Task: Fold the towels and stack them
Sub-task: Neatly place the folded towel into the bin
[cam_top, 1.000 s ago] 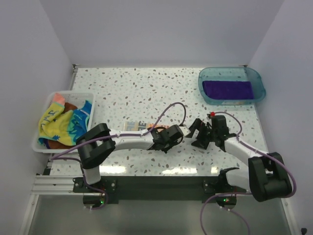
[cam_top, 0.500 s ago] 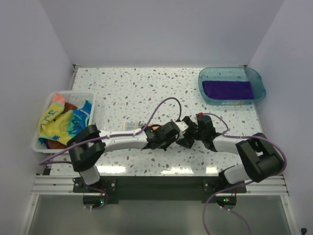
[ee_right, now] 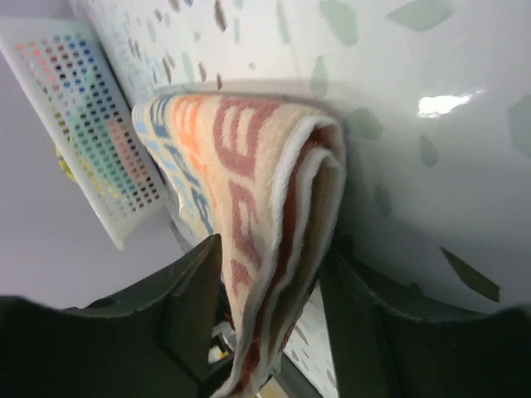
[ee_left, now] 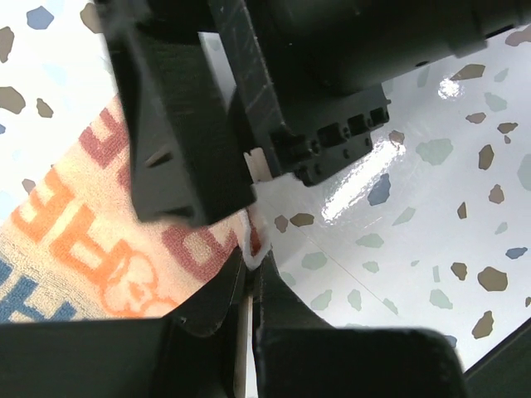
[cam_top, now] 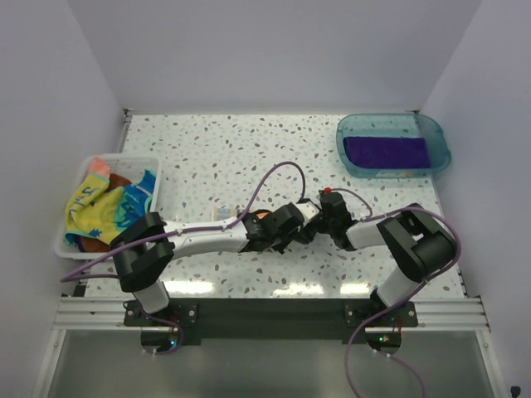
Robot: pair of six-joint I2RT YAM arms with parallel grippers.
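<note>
On the middle of the speckled white worktop (cam_top: 207,157) | white cloth towel with red, orange and blue lettering (ee_right: 249,149), folded | left tool (ee_left: 251,274) pinching its corner | right tool (ee_right: 274,249) astride the folded edge, grip cannot be told

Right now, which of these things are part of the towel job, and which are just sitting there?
Part of the job: lettered towel, pinched by the left claw, with the right claw around it.
Just there: purple towel; yellow-blue towel; white basket and blue tray, each holding towels; table.
</note>
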